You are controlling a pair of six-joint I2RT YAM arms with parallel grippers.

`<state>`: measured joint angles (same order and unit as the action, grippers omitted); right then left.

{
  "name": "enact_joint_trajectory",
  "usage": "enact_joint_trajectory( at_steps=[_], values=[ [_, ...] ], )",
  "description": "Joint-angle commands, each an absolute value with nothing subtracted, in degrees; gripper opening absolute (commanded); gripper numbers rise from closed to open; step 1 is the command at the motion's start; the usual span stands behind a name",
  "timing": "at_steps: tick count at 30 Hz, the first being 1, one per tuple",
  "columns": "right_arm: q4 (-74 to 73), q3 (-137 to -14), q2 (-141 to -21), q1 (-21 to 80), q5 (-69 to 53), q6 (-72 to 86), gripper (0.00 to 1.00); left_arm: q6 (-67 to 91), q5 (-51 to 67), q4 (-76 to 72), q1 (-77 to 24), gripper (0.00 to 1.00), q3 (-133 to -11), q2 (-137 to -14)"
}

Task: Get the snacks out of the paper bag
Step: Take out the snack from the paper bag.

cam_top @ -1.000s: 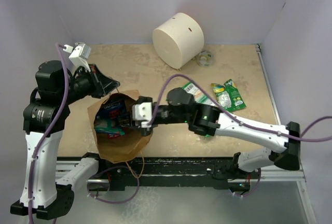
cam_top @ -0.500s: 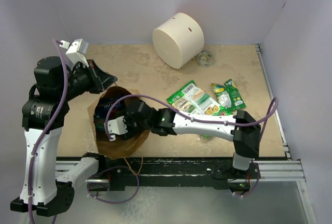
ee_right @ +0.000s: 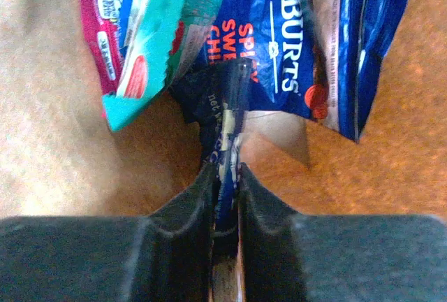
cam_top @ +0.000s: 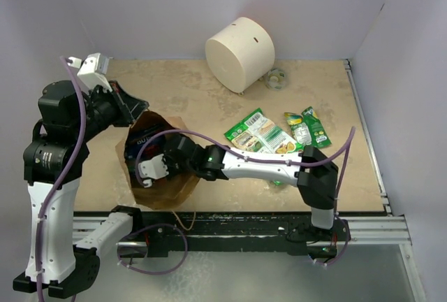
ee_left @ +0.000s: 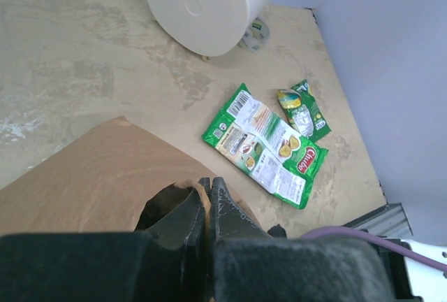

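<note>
The brown paper bag (cam_top: 171, 189) lies open at the table's near left, and my left gripper (cam_top: 142, 111) is shut on its upper rim. In the left wrist view a strip of the bag (ee_left: 91, 176) sits pinched between my left gripper (ee_left: 207, 184) jaws. My right gripper (cam_top: 145, 170) reaches inside the bag. The right wrist view shows my right gripper (ee_right: 225, 173) shut on the crumpled edge of a dark blue snack packet (ee_right: 279, 57). A teal packet (ee_right: 150, 29) and a pink packet (ee_right: 98, 22) lie beside it in the bag. Two green packets (cam_top: 264, 134) (cam_top: 307, 127) lie out on the table.
A big white cylinder (cam_top: 239, 52) stands at the back with a small clear tape roll (cam_top: 276, 78) to its right. Walls close in the table at the back and right. The right arm stretches across the table's near middle into the bag.
The right arm pushed deeper into the bag and its jaws closed on the dark blue packet. The left arm drew the bag's rim a little to the left.
</note>
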<state>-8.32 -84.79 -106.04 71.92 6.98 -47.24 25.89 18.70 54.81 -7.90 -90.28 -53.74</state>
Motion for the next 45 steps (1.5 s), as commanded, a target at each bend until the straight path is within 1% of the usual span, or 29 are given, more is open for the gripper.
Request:
enact_joint_trajectory(
  at_steps=[1, 3, 6, 10, 14, 18, 23, 30, 37, 41, 45],
  values=[
    [-4.84, -91.26, -109.08, 69.53, 8.48, -49.84, 0.13, 24.81, 14.78, 50.12, -8.00, 0.00, -94.87, -53.53],
    [-4.22, -94.25, -111.43, 68.45, 7.36, -50.35, 0.05, 24.68, 13.68, 49.96, -8.01, 0.00, -95.98, -54.00],
    [-1.58, -98.51, -115.17, 67.62, 7.61, -51.60, 0.00, 23.54, 11.78, 49.61, -8.05, 0.00, -97.41, -54.35],
    [2.44, -102.88, -119.33, 66.94, 8.14, -52.07, 0.00, 22.41, 11.69, 49.72, -8.05, 0.00, -97.93, -55.00],
    [4.77, -102.86, -119.59, 66.78, 8.39, -51.48, 0.00, 23.95, 14.40, 49.40, -8.01, 0.00, -93.32, -53.77],
    [9.74, -96.61, -115.59, 66.76, 8.08, -50.00, 0.00, 26.59, 16.95, 48.73, -8.06, 0.00, -89.04, -52.08],
    [12.21, -89.64, -109.88, 66.80, 5.70, -49.10, 0.00, 27.19, 17.66, 48.59, -8.00, 0.00, -89.31, -52.43],
    [11.53, -89.09, -105.59, 66.87, 6.16, -47.49, 0.00, 27.66, 16.10, 48.83, -8.03, 0.00, -91.11, -53.46],
    [5.95, -90.39, -98.23, 66.82, 1.83, -44.63, 0.00, 27.91, 11.48, 51.47, -8.00, 0.00, -93.14, -54.78],
    [1.72, -88.12, -90.60, 66.88, -5.58, -40.23, 0.00, 28.36, 9.48, 52.65, -7.99, 0.00, -93.36, -55.23],
    [-3.15, -86.32, -82.89, 66.81, -7.67, -36.64, 0.00, 28.78, 7.38, 53.33, -8.01, 0.00, -92.81, -55.45]
  ],
)
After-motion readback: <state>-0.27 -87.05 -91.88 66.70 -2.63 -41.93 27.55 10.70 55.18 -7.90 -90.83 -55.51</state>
